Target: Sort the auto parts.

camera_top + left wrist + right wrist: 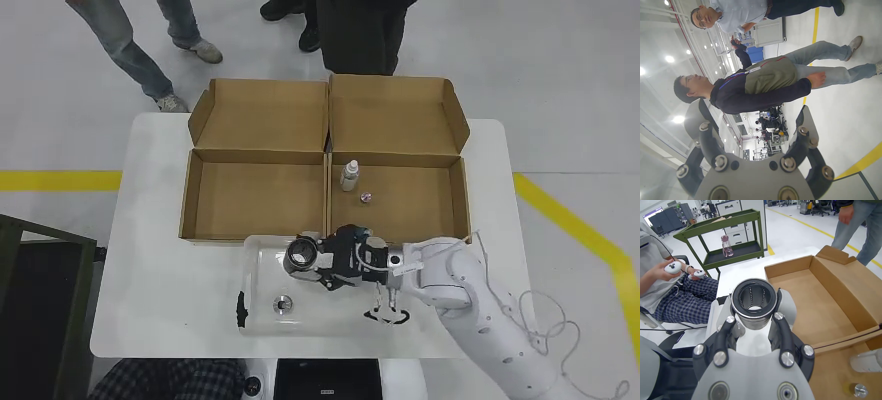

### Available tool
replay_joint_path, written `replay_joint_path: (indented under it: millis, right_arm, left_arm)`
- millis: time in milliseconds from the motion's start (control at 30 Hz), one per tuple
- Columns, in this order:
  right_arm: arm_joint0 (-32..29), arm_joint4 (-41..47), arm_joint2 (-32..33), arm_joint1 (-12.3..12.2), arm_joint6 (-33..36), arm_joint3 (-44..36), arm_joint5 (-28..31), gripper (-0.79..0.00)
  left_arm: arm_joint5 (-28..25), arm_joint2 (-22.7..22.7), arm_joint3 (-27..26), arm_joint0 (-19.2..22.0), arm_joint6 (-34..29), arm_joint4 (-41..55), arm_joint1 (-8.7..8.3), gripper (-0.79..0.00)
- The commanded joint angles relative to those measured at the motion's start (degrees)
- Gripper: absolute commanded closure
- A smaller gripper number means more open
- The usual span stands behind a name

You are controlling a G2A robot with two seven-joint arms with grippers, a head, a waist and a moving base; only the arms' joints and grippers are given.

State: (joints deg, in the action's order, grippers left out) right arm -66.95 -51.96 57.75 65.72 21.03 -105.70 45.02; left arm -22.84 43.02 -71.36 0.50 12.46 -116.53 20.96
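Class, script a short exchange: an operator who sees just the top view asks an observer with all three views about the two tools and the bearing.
Operator: Does the right tool really grip the bearing?
Observer: Yes. The right tool is shut on the bearing, with one finger against each side of its metal body.
Operator: What about the left tool?
Observer: The left tool is open and holds nothing; it points out at the room.

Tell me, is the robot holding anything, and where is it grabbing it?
Yes. The right hand grips a metal bearing sleeve by the opposite sides of its barrel. The left hand is open and empty.
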Motion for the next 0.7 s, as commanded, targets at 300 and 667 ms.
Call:
replay_joint_path:
  millis: [300,667]
  right_arm:
    - [0.48,4.44,2.05,-0.29,-0.66,1.23,-1.24,0.000]
    - [3.96,1.32,-0.08,0.53,-1.65,3.51,-6.23,0.000]
  left_arm:
    - [0.00,0.00,0.00,0.00,0.00,0.00,0.00,-0.785]
    - [0.00,0.00,0.00,0.00,0.00,0.00,0.00,-0.785]
